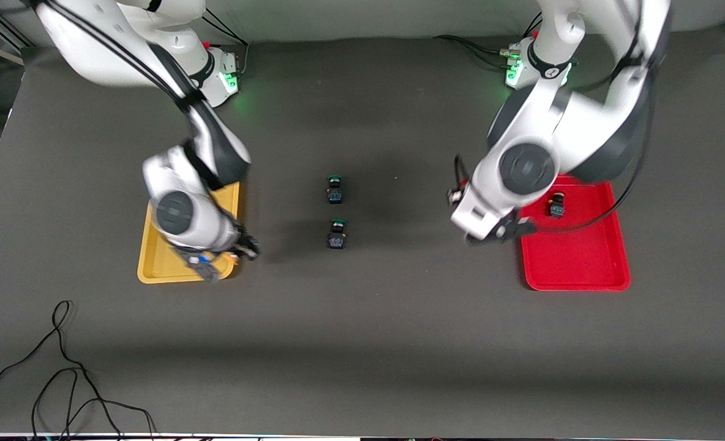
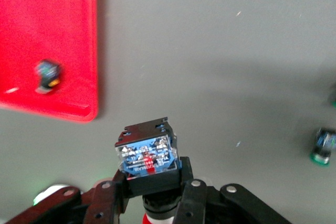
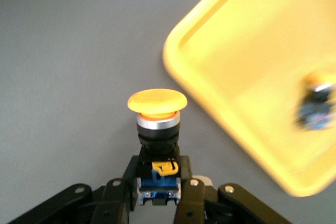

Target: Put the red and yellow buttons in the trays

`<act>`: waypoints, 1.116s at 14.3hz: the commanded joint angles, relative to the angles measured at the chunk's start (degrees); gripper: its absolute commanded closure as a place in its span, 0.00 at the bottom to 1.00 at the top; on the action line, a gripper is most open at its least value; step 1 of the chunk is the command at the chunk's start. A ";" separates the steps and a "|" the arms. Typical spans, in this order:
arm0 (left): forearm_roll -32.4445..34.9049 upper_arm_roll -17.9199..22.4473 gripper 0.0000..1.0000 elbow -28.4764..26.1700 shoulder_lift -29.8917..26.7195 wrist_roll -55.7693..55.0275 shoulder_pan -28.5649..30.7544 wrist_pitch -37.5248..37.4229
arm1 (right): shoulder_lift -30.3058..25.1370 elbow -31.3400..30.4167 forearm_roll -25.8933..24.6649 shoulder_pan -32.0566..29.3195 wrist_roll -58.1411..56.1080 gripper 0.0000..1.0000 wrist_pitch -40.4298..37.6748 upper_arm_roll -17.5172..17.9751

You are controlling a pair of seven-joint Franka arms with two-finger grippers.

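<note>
Both end effectors are clamped on buttons' hard, light block bodies: right [image 3: 157, 195] holding yellow button [image 3: 157, 129], left [image 2: 152, 203] red button [image 2: 147, 153].

Two white arms [image 1: 534, 153] with dark grey joint caps, black cables, perhaps silver screws on black fingers [image 3: 191, 203].

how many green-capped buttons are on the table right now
2. Both sit on the bare table between the yellow tray and the red tray: one green button farther from the front camera, the other green button nearer to it. None appears hidden.
</note>
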 commanded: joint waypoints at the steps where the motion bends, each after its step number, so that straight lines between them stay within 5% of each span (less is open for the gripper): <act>1: 1.99 0.81 1.00 -7.75 -7.57 3.64 0.02 -0.46 | -3.74 -6.35 2.19 -0.05 -10.04 0.82 1.82 -6.44; 4: 2.34 4.75 1.00 -9.63 -10.06 17.16 3.44 -0.98 | -5.24 -16.44 8.15 -0.05 -21.39 0.79 12.86 -12.52; 9: 2.52 18.45 1.00 -9.71 -7.88 39.93 3.80 1.21 | 0.90 -18.58 9.67 -0.22 -23.00 0.79 22.64 -13.14; 12: 2.69 22.08 1.00 -11.90 -3.58 46.11 4.07 6.73 | 1.79 -18.59 9.67 -0.22 -23.00 0.78 23.63 -13.23; 13: 3.39 22.17 1.00 -12.61 -0.77 46.21 4.16 8.93 | 1.79 -18.85 9.67 -0.22 -23.00 0.72 23.63 -13.32; 14: 3.75 22.26 1.00 -12.70 1.86 46.38 4.50 10.69 | 1.79 -19.02 9.85 -0.31 -22.83 0.49 23.63 -13.32; 15: 3.84 22.26 1.00 -12.96 3.46 47.17 4.94 12.19 | 1.70 -19.11 9.93 -0.40 -22.39 0.00 23.63 -13.50; 16: 3.75 22.34 1.00 -13.05 4.34 49.61 5.03 13.16 | 1.27 -19.03 9.93 -0.49 -22.13 0.00 23.19 -13.76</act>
